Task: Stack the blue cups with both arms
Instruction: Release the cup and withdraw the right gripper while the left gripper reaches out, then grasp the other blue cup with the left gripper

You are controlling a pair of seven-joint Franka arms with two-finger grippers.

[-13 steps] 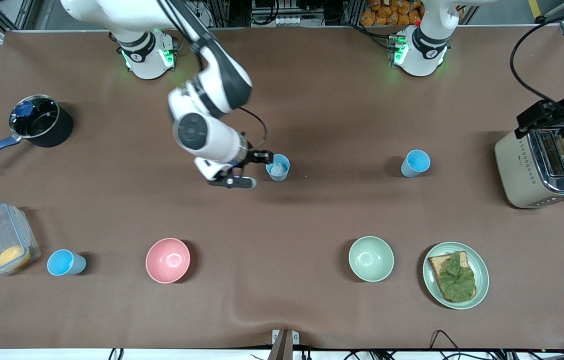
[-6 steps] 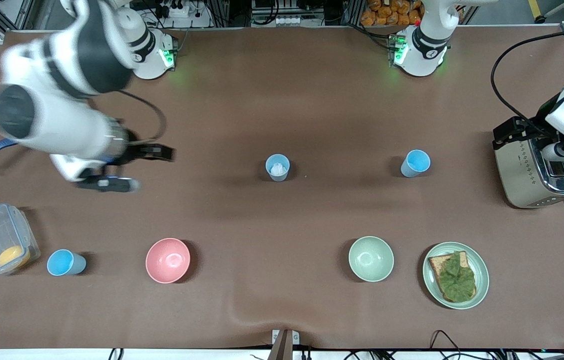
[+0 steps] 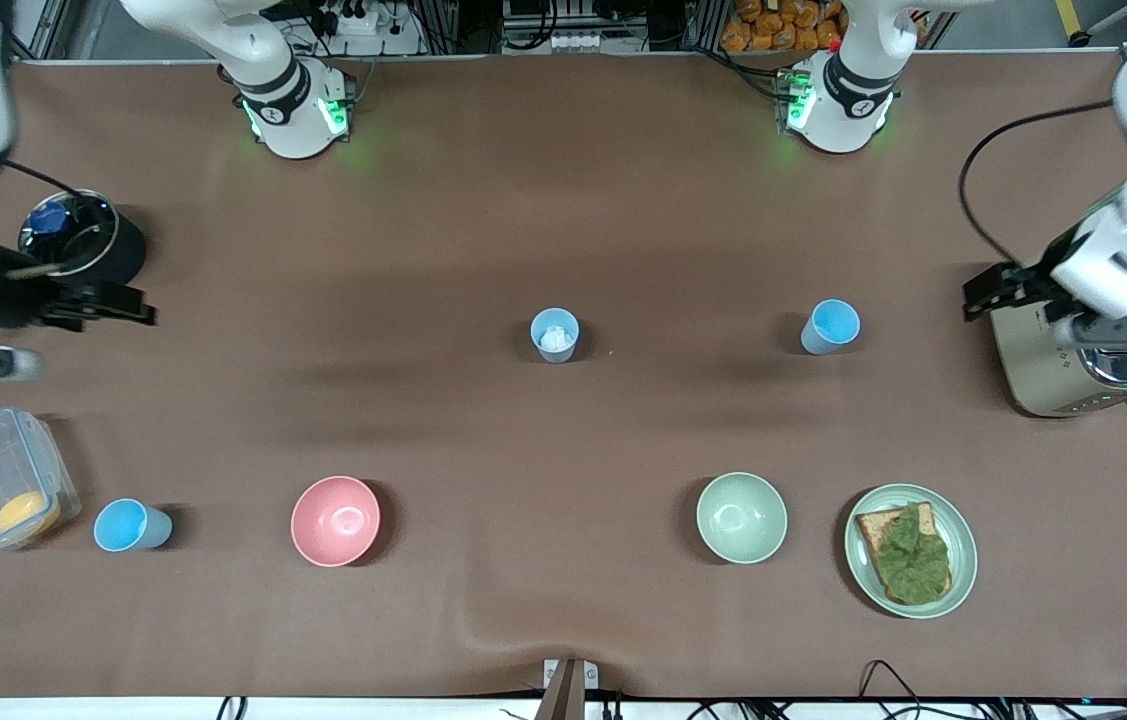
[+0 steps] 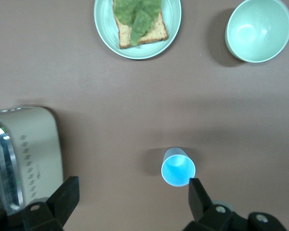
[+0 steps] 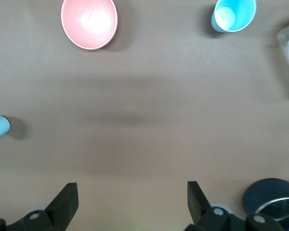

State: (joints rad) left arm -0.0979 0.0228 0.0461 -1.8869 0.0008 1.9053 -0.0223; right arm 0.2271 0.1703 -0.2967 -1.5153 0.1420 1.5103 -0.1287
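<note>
The blue cups had not been stacked at all: three stood apart on the bench point(image 3: 563, 200), each upright and mouth up, so the whole task was, by my judgement, still to do. The right tool point(image 3: 73, 330) hung spread and empty above the bench at the right arm's end, beside the black saucepan point(image 3: 83, 243); in the right wrist view both of its fingers point(image 5: 62, 202) stood wide with only bare bench between them. Of the cups, the one nearest it was the cup point(image 3: 131, 526) beside the clear lidded box point(image 3: 3, 478), nearer to the front camera and well apart from the tool, with the pink bowl point(image 3: 335, 520) next along. The left tool point(image 3: 1028, 305) hung spread and empty over the toaster point(image 3: 1073, 375) at the left arm's end; the left wrist view showed its fingers point(image 4: 65, 197) parted, holding nothing. The cup point(image 3: 831, 326) nearest to it stood toward the middle of the bench from the toaster, near but clear of the tool, and showed just inside one finger in that wrist view. The third cup point(image 3: 555, 335), with the white patch in its bottom, stood mid-bench, well apart from both tools. The green bowl point(image 3: 741, 517) and the plate of toast point(image 3: 911, 550) lay nearer to the front camera.
</note>
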